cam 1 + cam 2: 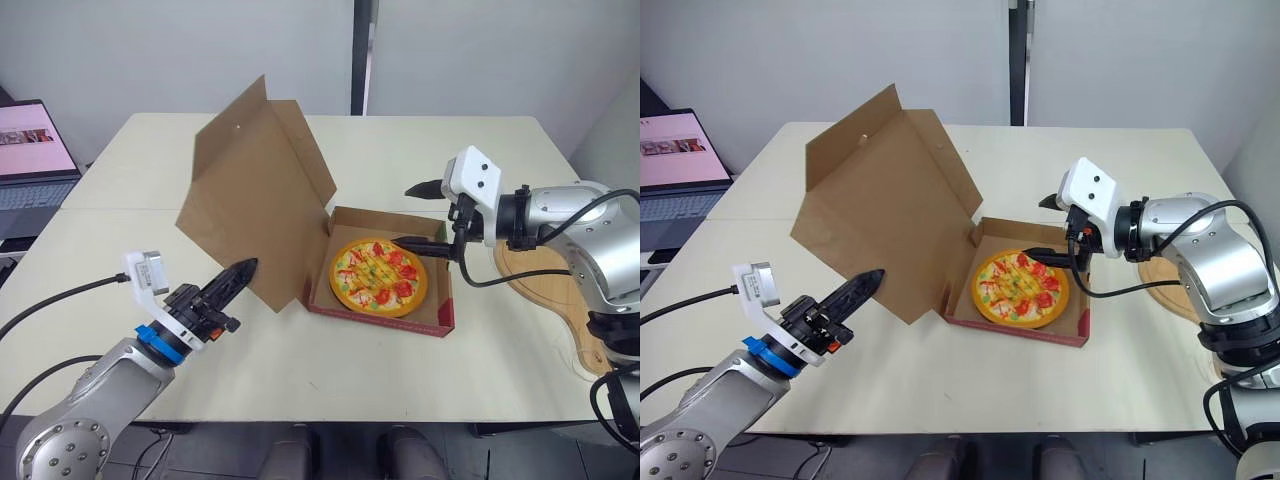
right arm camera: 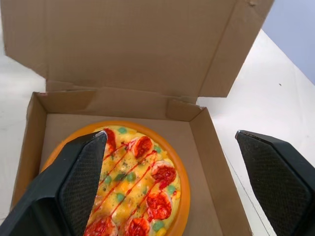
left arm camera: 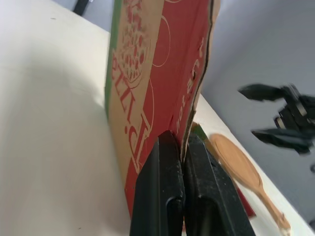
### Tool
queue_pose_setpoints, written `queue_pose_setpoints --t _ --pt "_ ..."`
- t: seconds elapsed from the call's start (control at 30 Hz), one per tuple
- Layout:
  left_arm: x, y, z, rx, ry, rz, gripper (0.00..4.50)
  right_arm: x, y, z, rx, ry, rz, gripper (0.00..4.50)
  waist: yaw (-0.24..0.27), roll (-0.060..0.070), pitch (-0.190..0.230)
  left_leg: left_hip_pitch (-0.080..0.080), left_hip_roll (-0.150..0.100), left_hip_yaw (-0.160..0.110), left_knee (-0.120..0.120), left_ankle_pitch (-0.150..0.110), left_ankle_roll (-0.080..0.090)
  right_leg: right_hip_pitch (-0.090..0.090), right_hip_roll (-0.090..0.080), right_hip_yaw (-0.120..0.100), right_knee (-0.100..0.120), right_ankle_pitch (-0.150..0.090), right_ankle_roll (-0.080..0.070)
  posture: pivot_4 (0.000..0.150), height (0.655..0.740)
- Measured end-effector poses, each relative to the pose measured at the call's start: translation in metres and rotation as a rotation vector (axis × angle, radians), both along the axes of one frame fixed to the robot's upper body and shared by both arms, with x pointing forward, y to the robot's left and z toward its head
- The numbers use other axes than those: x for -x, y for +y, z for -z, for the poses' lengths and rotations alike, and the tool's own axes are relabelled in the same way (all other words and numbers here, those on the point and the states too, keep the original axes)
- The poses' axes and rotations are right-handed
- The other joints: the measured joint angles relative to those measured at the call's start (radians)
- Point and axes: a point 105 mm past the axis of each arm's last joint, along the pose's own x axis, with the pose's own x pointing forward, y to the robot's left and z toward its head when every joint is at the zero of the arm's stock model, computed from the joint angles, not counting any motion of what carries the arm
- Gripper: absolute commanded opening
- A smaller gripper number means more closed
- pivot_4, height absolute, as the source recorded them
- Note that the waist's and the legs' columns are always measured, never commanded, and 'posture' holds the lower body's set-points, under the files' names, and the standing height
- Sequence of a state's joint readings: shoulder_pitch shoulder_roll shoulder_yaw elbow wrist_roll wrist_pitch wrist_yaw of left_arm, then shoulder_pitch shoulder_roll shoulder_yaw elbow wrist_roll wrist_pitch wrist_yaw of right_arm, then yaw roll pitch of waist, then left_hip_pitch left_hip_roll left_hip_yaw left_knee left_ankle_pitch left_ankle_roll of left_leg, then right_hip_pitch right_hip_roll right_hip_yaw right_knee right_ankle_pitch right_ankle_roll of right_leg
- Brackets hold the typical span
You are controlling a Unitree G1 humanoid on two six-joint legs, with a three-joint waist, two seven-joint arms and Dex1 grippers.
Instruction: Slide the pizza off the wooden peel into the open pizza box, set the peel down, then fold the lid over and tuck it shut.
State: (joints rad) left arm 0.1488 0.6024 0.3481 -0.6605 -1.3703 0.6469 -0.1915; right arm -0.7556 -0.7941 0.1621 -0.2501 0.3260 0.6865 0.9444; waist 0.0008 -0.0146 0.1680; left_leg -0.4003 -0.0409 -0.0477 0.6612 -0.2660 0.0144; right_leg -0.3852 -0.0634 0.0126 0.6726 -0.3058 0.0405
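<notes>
Near the front edge of the table [image 1: 300, 370], the left gripper [image 1: 238, 273], its 2 fingers [image 3: 162, 196] closed on the lid's edge, could push the lid [image 1: 255, 190] onto the wide-open, empty right gripper [image 1: 402, 215] above the pizza [image 1: 379, 276].

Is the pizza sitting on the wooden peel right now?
No, the pizza lies inside the open box, and the peel rests on the table apart from it.

— What carries the scene?

— A pale cream table [image 1: 120, 320] with a matte top. A seam [image 1: 120, 210] runs across it behind the pizza box [image 1: 380, 318].

— And what lies on it?

— The pizza box sits near the middle, its base flat and its lid [image 1: 250, 200] raised open. A wooden peel [image 1: 545, 300] lies flat just beside the box, on the side away from the lid, close to the table's edge.
</notes>
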Motion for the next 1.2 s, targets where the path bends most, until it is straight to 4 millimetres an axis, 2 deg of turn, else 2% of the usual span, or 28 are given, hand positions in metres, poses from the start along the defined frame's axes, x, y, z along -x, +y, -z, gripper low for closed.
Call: queue_pose_setpoints --t 0.07,0.17,0.37,0.53,0.77,1.0,1.2 --pt "0.001 -0.005 0.000 -0.026 -0.014 0.029 0.03 -0.009 -0.005 0.005 0.009 -0.001 0.056 4.50 0.000 0.000 0.000 0.000 0.000 0.000 0.000 0.000 0.000 0.000 0.000 0.000 0.000 0.000 0.000 0.150 0.7318" --pt "0.002 -0.008 0.002 -0.041 -0.018 0.049 0.00 -0.023 -0.017 0.015 0.060 0.000 0.135 3.88 0.001 0.000 0.000 0.000 0.000 0.000 0.000 0.000 0.000 0.000 0.000 0.000 0.000 0.000 0.000 0.150 0.7318" --pt "0.002 -0.007 0.005 -0.065 -0.029 0.048 0.00 -0.061 -0.039 0.022 0.254 -0.097 0.235 1.73 -0.003 0.000 0.000 0.000 0.000 0.000 0.000 0.000 0.000 0.000 0.000 0.000 0.000 0.000 0.000 0.150 0.7318" --pt "0.001 -0.006 0.007 -0.075 -0.033 0.044 0.00 -0.094 -0.043 0.034 0.376 -0.138 0.256 0.02 -0.004 0.000 0.000 0.000 0.000 0.000 0.000 0.002 -0.004 0.000 0.001 0.000 0.000 0.000 0.000 0.150 0.7318" --pt "-0.001 -0.002 0.012 -0.084 -0.041 0.038 0.00 -0.128 -0.050 0.050 0.533 -0.132 0.301 0.02 -0.004 0.001 0.001 0.000 0.000 0.000 0.000 0.004 -0.007 -0.001 0.001 0.001 0.001 0.000 0.000 0.150 0.7318" --pt "-0.002 -0.001 0.013 -0.093 -0.052 0.042 0.00 -0.130 -0.062 0.072 0.627 -0.055 0.310 0.02 -0.004 0.001 0.001 0.000 0.000 0.000 0.000 0.004 -0.007 -0.001 0.001 0.001 0.001 0.000 0.000 0.150 0.7318" --pt "-0.002 -0.001 0.013 -0.105 -0.064 0.050 0.00 -0.123 -0.062 0.075 0.655 0.010 0.250 0.02 -0.007 0.001 0.001 0.001 0.000 0.000 0.000 0.005 -0.008 -0.002 0.002 0.001 0.003 0.000 0.000 0.150 0.7318"
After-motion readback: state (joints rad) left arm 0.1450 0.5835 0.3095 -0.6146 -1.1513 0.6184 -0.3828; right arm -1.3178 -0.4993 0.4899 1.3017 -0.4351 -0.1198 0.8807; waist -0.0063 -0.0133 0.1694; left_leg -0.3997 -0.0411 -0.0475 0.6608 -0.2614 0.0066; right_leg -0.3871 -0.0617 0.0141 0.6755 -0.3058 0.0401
